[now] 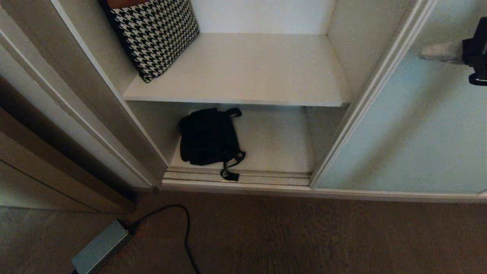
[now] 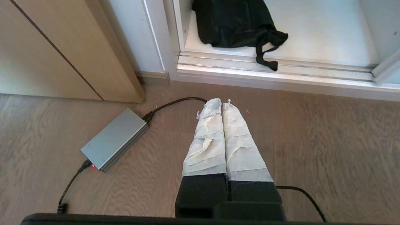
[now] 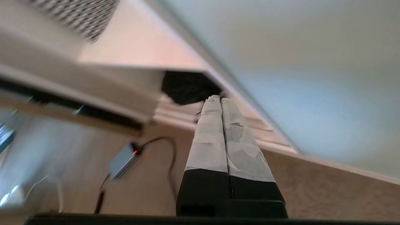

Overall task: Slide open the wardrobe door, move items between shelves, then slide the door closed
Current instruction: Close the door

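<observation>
The door (image 1: pixel 418 125) is slid open so the black bag (image 1: pixel 207 137) can be reached, and the right hand (image 1: pixel 428 53), at two o'clock, is pressed shut, holding nothing.

Left gripper (image 2: pixel 221 101): two long tapered fingers (image 2: pixel 206 140) wrapped in wrinkled white tape, frayed at tips, on black blocky bases. Right gripper (image 3: pixel 220 98): same white-taped fingers (image 3: pixel 240 147), tape patchy and peeling, black bases. Black housing edge along each wrist view.

I'm in a home bedroom: wardrobe with sliding glass door (image 1: pixel 418 125), shelves (image 1: pixel 243 72), bags, wood floor (image 1: pixel 304 236).
</observation>
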Controlling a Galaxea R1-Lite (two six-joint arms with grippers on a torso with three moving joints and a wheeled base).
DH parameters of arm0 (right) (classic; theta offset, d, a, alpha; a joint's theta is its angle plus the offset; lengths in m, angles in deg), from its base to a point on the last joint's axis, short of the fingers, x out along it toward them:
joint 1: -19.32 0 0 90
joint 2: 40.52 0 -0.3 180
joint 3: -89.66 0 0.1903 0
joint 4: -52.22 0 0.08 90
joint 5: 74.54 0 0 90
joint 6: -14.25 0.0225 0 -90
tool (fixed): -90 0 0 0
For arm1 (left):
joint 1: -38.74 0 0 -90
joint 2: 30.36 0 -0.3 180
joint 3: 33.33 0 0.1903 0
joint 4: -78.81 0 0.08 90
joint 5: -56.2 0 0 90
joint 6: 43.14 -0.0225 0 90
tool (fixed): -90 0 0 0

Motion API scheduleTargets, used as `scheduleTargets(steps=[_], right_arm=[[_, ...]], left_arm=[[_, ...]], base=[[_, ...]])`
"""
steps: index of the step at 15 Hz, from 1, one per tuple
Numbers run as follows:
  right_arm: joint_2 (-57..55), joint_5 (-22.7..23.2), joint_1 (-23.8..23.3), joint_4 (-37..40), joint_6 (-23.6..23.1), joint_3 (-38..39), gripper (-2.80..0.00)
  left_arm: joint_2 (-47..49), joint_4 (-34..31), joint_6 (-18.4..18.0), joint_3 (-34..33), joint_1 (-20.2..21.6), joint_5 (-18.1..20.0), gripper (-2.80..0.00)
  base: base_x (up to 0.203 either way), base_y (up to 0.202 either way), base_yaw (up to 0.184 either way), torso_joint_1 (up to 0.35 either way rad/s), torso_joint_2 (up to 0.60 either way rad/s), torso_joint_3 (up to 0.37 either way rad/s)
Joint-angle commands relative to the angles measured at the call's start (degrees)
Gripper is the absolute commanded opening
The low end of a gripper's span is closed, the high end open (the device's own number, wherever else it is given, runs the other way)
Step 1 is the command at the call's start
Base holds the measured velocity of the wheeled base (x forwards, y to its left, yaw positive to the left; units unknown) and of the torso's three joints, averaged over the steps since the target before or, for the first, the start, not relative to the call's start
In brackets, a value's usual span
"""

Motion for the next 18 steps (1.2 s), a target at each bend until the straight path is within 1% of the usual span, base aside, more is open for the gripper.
scheduleTargets(steps=[1,3,5,6,8,11,16,17,18], right_arm=[[8.2,0.4,4.2,1.4,-0.1,4.1,-2.80],[12.3,0.4,5.3,1.9,-0.2,6.6,-2.80],[15.8,0.2,5.0,3.0,0.0,9.1,-2.80],[16.5,0.0,3.6,3.4,0.3,9.7,-2.80],[16.5,-0.1,-0.8,3.9,0.6,9.6,-2.80],[16.3,0.0,-9.6,3.9,0.7,8.9,-2.80],[16.3,0.3,-30.4,1.4,0.0,9.5,-2.80],[16.3,0.2,-33.2,0.4,-0.1,9.8,-2.80],[16.1,0.2,-36.9,-0.6,-0.1,10.0,-2.80]], left_arm=[[0.1,0.0,0.0,0.0,0.0,0.0,-2.80],[0.1,0.0,0.0,0.0,0.0,0.0,-2.80],[0.0,0.0,0.0,0.0,0.0,0.0,-2.80],[0.0,0.0,0.0,0.0,0.0,0.0,-2.80],[0.1,0.0,0.0,0.0,0.0,0.0,-2.80],[0.0,0.0,0.0,0.0,0.0,0.0,-2.80],[0.0,0.0,0.0,0.0,0.0,0.0,-2.80],[0.0,0.0,0.0,0.0,0.0,0.0,-2.80],[0.1,0.0,0.0,0.0,0.0,0.0,-2.80]], base=[[0.000,0.000,0.000,0.000,0.00,0.000],[0.000,0.000,0.000,0.000,0.00,0.000],[0.000,0.000,0.000,0.000,0.00,0.000],[0.000,0.000,0.000,0.000,0.00,0.000],[0.000,0.000,0.000,0.000,0.00,0.000],[0.000,0.000,0.000,0.000,0.00,0.000],[0.000,0.000,0.000,0.000,0.00,0.000],[0.000,0.000,0.000,0.000,0.00,0.000],[0.000,0.000,0.000,0.000,0.00,0.000]])
